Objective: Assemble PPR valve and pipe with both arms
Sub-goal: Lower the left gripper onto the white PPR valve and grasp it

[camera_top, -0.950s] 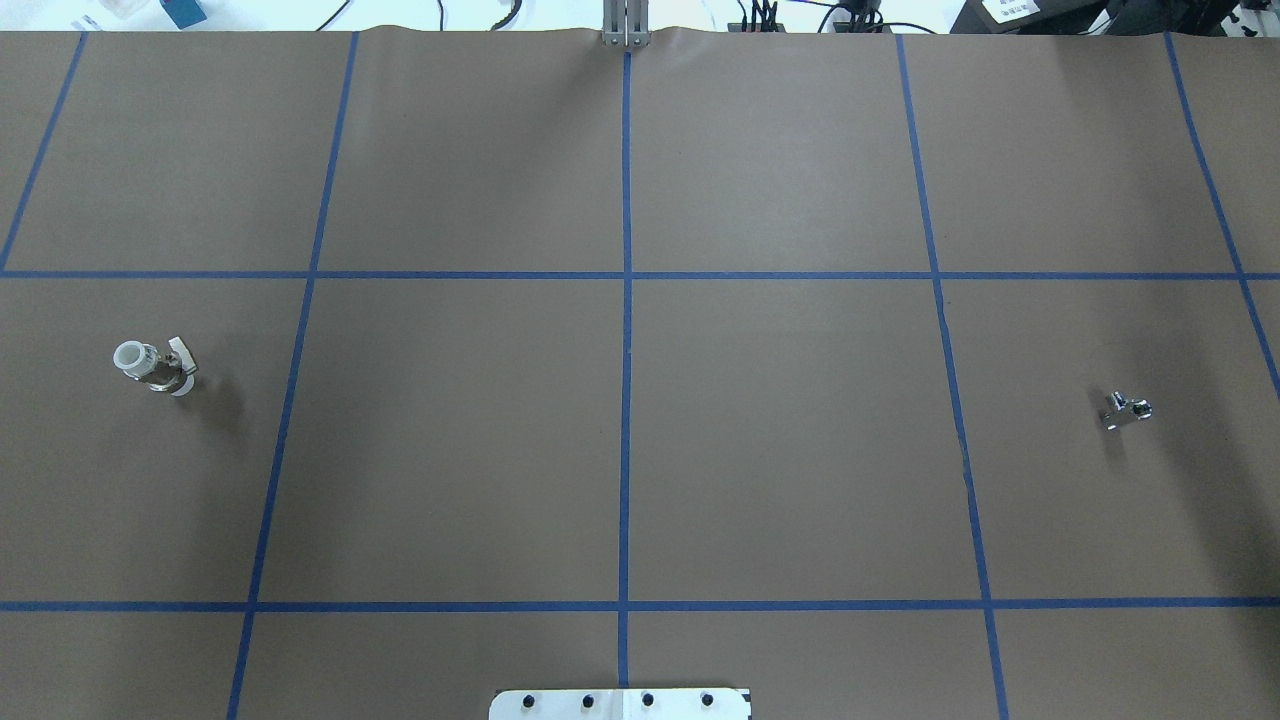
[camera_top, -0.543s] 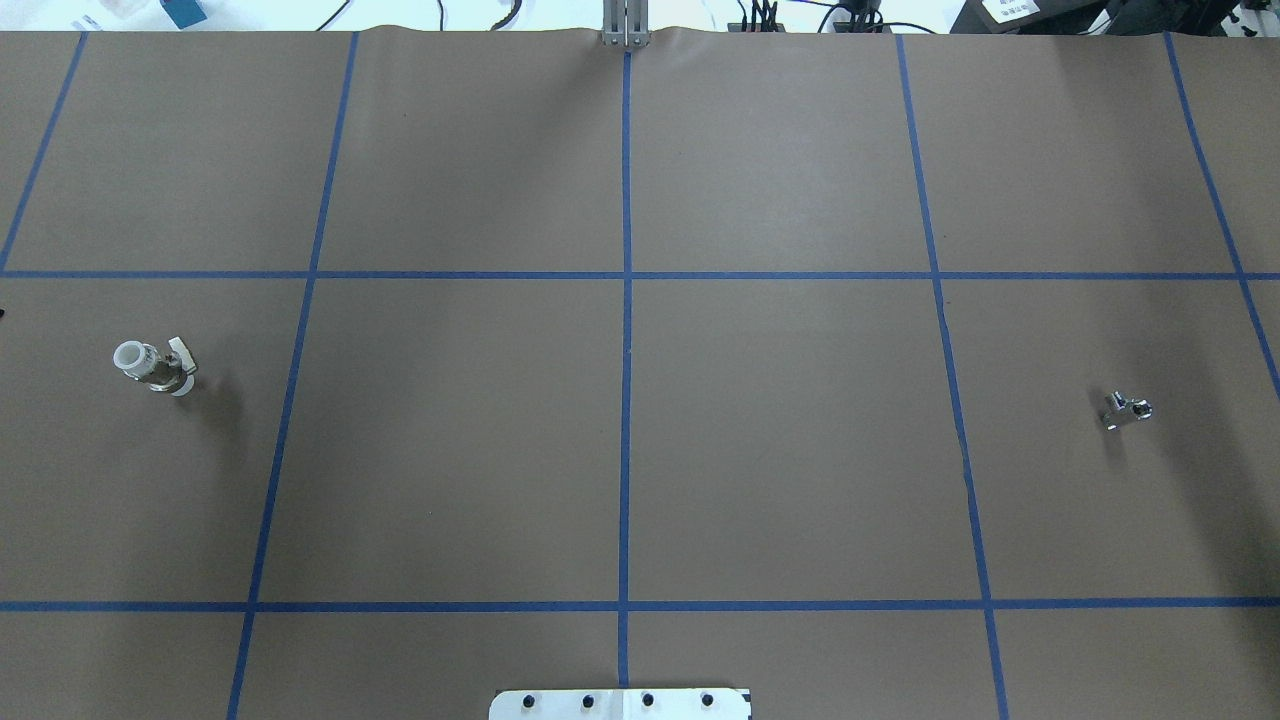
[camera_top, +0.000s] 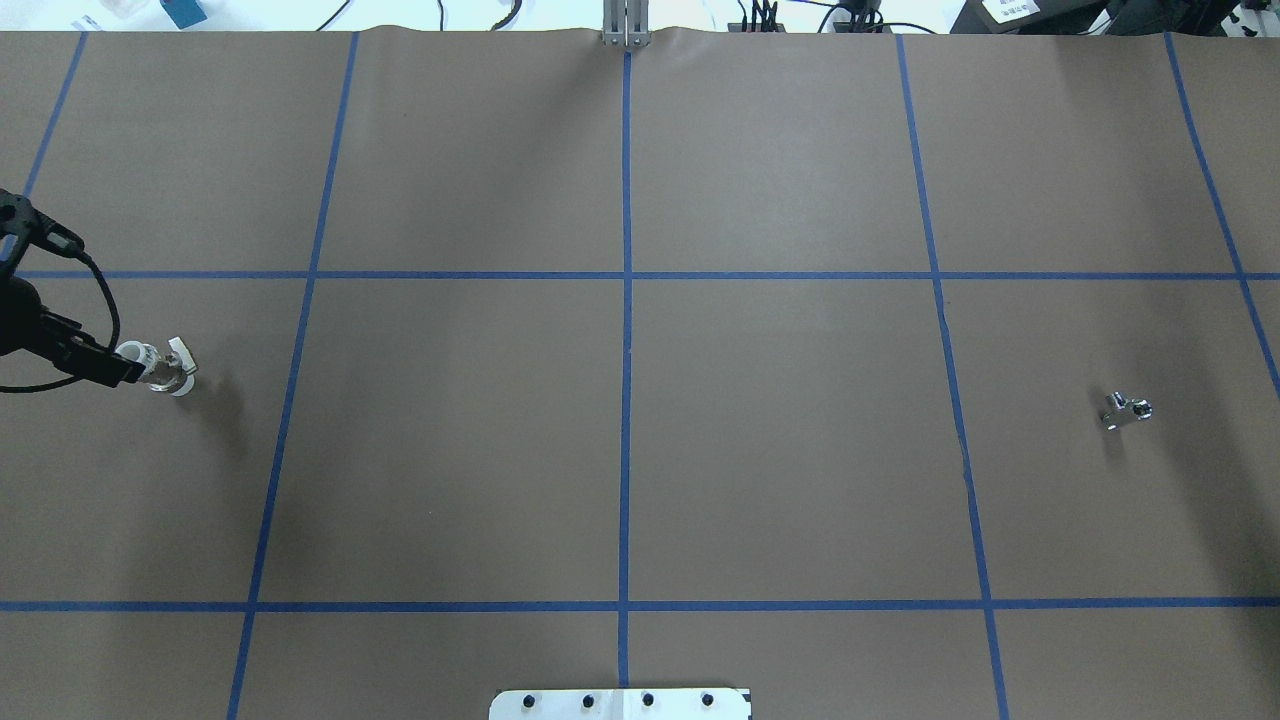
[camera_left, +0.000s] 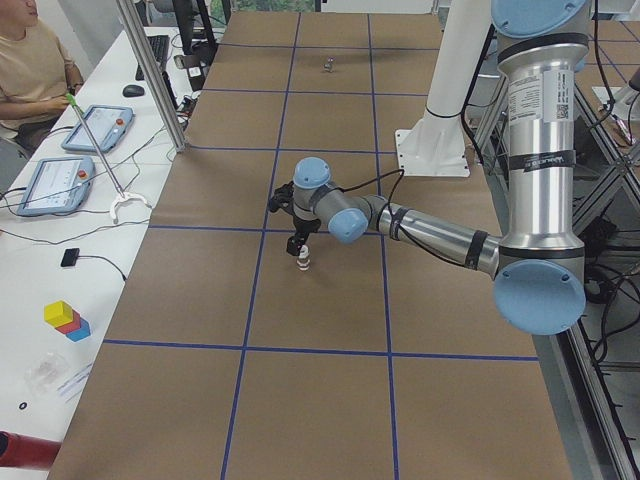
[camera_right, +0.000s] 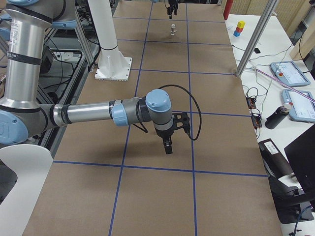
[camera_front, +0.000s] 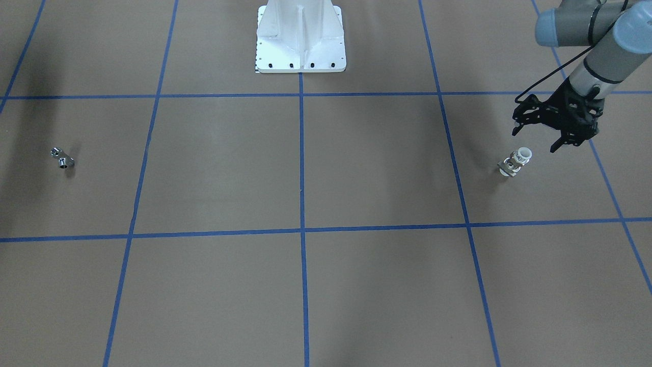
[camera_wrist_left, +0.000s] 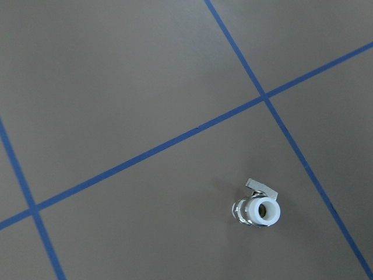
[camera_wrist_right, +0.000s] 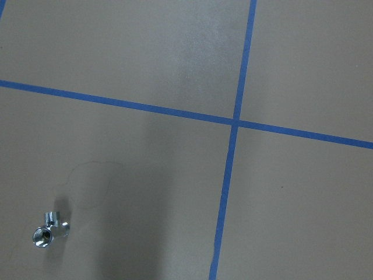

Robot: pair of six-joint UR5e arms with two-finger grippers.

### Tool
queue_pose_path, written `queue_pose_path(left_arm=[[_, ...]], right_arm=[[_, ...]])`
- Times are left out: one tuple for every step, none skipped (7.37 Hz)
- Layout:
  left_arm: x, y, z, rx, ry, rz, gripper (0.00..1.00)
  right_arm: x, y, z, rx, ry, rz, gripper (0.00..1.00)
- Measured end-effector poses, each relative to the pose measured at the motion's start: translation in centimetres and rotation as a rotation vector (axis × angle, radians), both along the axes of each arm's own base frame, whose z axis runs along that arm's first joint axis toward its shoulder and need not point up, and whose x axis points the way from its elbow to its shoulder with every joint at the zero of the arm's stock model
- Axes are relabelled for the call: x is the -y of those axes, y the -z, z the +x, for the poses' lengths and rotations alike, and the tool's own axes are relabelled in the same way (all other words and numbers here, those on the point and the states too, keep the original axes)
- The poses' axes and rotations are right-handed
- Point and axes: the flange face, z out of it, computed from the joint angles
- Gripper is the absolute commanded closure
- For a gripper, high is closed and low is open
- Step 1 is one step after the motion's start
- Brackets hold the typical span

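Observation:
The PPR valve [camera_front: 517, 160] stands on the brown table, white ring end up, and also shows in the overhead view [camera_top: 160, 368] and the left wrist view [camera_wrist_left: 259, 210]. My left gripper [camera_front: 533, 142] is open and empty, hovering just above and beside the valve without touching it. Both of its fingers [camera_top: 100, 365] enter the overhead view at the left edge. The chrome elbow pipe [camera_front: 62, 158] lies alone on the far side of the table [camera_top: 1127, 410] and in the right wrist view [camera_wrist_right: 49, 228]. My right gripper [camera_right: 168, 142] shows only in the exterior right view, open and empty.
The white bolted pedestal base [camera_front: 300, 46] stands at the robot's side of the table. Blue tape lines divide the brown table cover [camera_top: 780, 440] into squares. An operator [camera_left: 30, 70] sits at a side bench with tablets, beyond an aluminium post [camera_left: 150, 70].
My left gripper has come into the overhead view from the left edge and now reaches the valve. The valve and the pipe have not moved.

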Motion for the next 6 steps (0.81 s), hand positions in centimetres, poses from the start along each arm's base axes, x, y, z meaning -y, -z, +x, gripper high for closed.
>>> queue_pose_path(left_arm=[[0.8, -0.5, 1.6, 0.016, -0.009, 0.003, 0.00], [1.6, -1.0, 2.9, 0.026, -0.017, 0.002, 0.00], [2.0, -1.3, 3.7, 0.032, -0.024, 0.000, 0.00], [2.2, -1.6, 4.0, 0.037, -0.029, -0.002, 0.00], [2.1, -2.0, 4.2, 0.041, -0.033, -0.005, 0.01], [2.0, -2.2, 4.3, 0.044, -0.038, -0.007, 0.06]], right_arm=[[0.0, 0.0, 0.0, 0.003, 0.001, 0.000, 0.00], [-0.1, 0.0, -0.1, 0.007, 0.003, 0.000, 0.00], [-0.1, 0.0, -0.1, 0.008, 0.004, 0.000, 0.00], [-0.1, 0.0, -0.1, 0.009, 0.004, 0.001, 0.00], [-0.1, 0.0, -0.1, 0.009, 0.005, 0.001, 0.00], [-0.1, 0.0, -0.1, 0.009, 0.005, 0.001, 0.00]])
